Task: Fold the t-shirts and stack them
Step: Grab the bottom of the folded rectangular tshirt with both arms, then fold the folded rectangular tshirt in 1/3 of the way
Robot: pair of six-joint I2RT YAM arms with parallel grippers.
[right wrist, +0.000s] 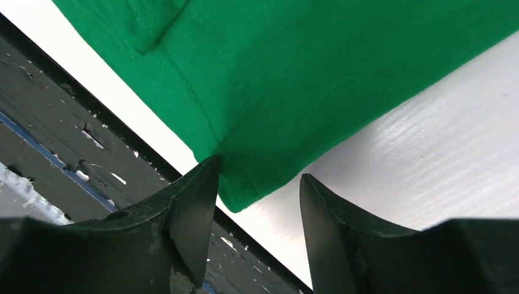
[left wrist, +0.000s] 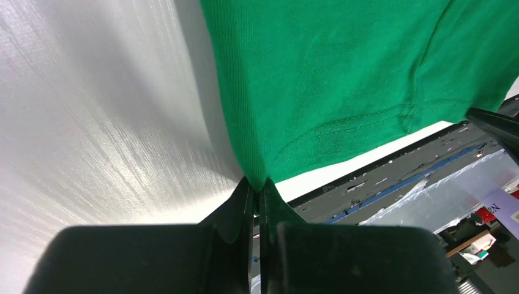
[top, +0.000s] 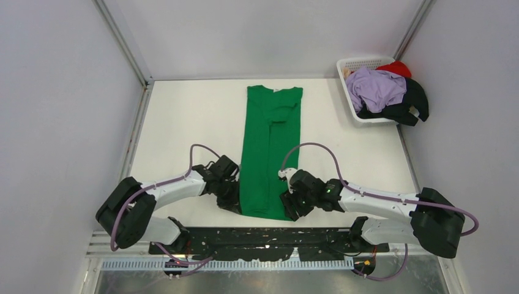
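The green shirt (top: 269,150) lies as a narrow strip, well left of the basket (top: 358,60), where more shirts (top: 376,89) wait unfolded. The left gripper (left wrist: 257,187) pinches one hem corner; the right gripper (right wrist: 259,168) is spread around the other.

White surface (top: 183,110), evenly lit. Plain grey walls (top: 257,30) on three sides. Metal corner posts (top: 120,37). Black mounting plate (top: 263,236) at near edge.
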